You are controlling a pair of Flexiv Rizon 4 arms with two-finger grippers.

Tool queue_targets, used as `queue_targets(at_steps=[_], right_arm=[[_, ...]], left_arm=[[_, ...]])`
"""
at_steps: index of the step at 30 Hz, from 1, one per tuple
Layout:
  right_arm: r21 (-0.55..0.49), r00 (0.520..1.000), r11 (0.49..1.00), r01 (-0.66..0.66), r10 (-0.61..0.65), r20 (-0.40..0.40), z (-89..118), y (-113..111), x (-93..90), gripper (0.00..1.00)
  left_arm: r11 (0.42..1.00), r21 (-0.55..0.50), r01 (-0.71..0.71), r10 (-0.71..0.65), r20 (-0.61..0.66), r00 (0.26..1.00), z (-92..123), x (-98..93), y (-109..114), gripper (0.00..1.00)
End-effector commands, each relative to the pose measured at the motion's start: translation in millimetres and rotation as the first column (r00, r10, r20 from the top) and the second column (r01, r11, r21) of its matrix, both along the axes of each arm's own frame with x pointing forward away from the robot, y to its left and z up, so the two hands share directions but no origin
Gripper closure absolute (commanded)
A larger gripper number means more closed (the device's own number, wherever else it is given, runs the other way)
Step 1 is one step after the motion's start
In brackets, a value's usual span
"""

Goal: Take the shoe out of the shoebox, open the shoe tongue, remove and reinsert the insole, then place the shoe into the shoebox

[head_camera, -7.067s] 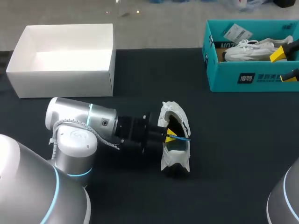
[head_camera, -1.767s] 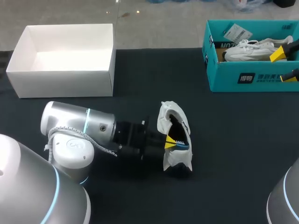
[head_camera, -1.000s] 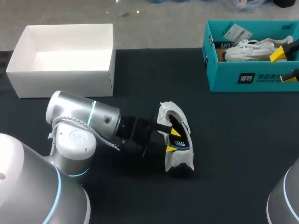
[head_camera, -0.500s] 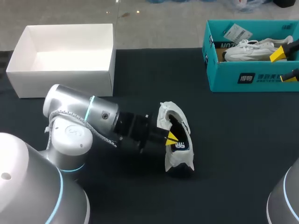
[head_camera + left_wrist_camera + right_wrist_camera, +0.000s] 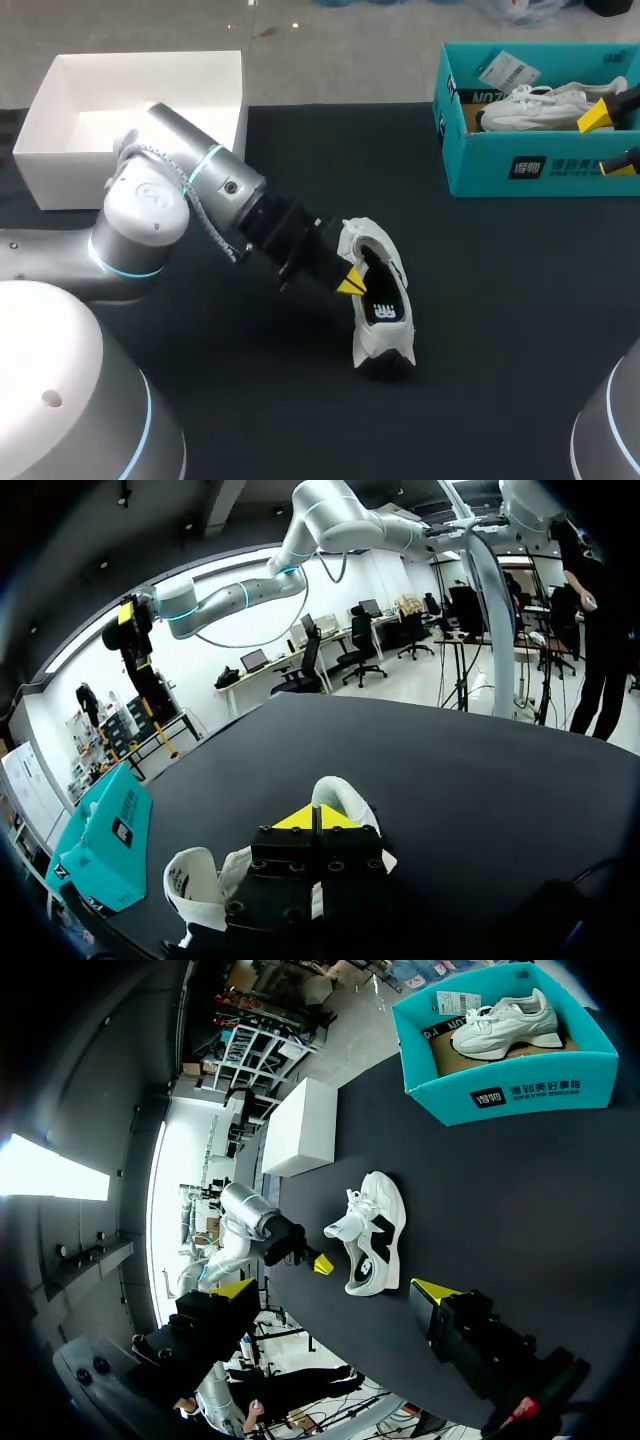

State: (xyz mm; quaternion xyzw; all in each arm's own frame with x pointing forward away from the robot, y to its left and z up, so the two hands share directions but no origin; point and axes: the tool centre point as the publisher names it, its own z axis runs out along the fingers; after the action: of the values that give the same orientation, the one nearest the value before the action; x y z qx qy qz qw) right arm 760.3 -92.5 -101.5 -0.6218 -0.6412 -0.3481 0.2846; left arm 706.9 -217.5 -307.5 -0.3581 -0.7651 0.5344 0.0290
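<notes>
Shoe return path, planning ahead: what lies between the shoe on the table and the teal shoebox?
Only bare black tabletop separates the shoe and the teal shoebox, shown in the head view.

The shoe [image 5: 372,1232] is white with a black side mark and a black insole [image 5: 383,310] printed white. The table [image 5: 500,330] is black. The shoebox [image 5: 480,165] is teal with a dark label; the second shoe [image 5: 535,105] in it is white. The other box [image 5: 140,170] is plain white. The left arm [image 5: 160,200] is silver with a light blue ring, the left gripper [image 5: 350,285] black, yellow-tipped.
</notes>
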Motion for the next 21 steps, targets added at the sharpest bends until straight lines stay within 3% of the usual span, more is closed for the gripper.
queue_targets(at_steps=[1, 9, 14, 21], right_arm=[[-0.003, 1.0, 1.0, 0.001, -0.001, -0.002, -0.3, 0.7, 0.3, 0.0], [-0.003, 1.0, 1.0, 0.001, -0.001, -0.002, -0.3, 0.7, 0.3, 0.0], [-0.003, 1.0, 1.0, 0.001, -0.001, -0.002, -0.3, 0.7, 0.3, 0.0], [-0.003, 1.0, 1.0, 0.001, -0.001, -0.002, -0.3, 0.7, 0.3, 0.0]], left_arm=[[0.983, 0.091, 0.161, -0.157, -0.045, 0.987, -1.3, 9.3, -4.9, 1.0], [0.983, 0.091, 0.161, -0.157, -0.045, 0.987, -1.3, 9.3, -4.9, 1.0], [0.91, 0.272, 0.313, -0.352, 0.111, 0.929, 7.7, 4.4, -1.7, 1.0], [0.807, 0.422, 0.413, -0.516, 0.164, 0.841, 17.4, 4.1, -0.1, 1.0]])
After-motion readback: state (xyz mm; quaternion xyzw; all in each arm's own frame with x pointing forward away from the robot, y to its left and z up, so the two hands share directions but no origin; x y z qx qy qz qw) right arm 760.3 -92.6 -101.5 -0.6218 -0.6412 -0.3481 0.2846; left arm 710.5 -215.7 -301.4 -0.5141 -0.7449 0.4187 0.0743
